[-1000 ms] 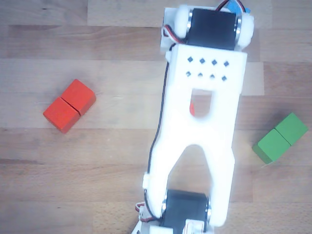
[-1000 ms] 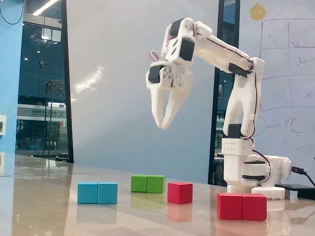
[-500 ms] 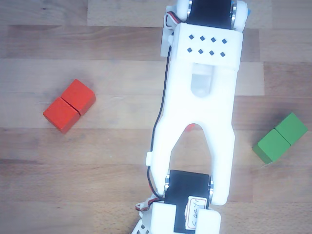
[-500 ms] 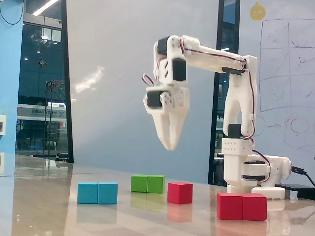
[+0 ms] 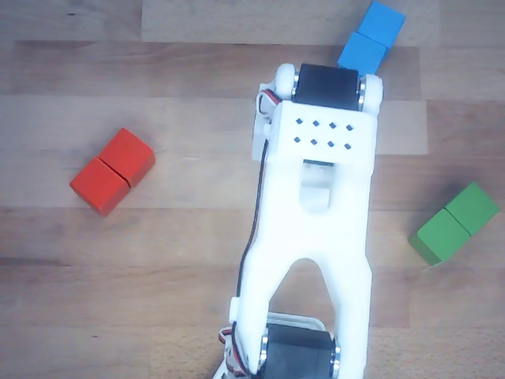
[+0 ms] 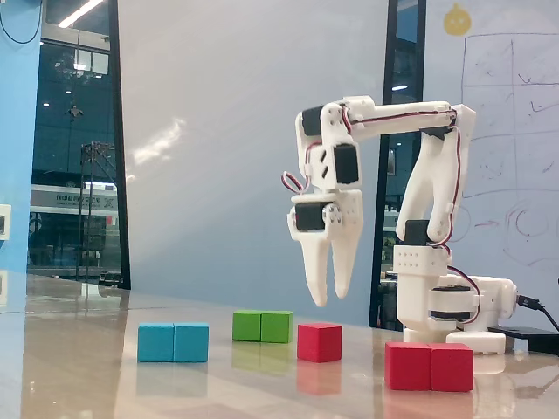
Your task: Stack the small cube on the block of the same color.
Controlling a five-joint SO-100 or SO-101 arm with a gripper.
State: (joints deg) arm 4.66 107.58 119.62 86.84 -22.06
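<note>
Fingers [image 6: 330, 295] point straight down, nearly together and empty, hanging just above the small cube [image 6: 319, 341], likely lined up for a top grab. Cube sits on the counter [image 6: 87, 375] between the green block [image 6: 262, 326] and the red block [image 6: 429, 366].

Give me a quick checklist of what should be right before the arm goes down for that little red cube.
1. Small red cube sits free on the table, nothing touching it: ok.
2. Gripper is above the cube, tips pointing down: ok in the fixed view; depth alignment: cannot tell.
3. Jaws open wide enough for the cube: not ok, they look nearly closed.
4. Jaws empty: ok.
5. Long red block has a bare top to stack on: ok.
6. Green block and blue block stand apart from the cube: ok.
</note>
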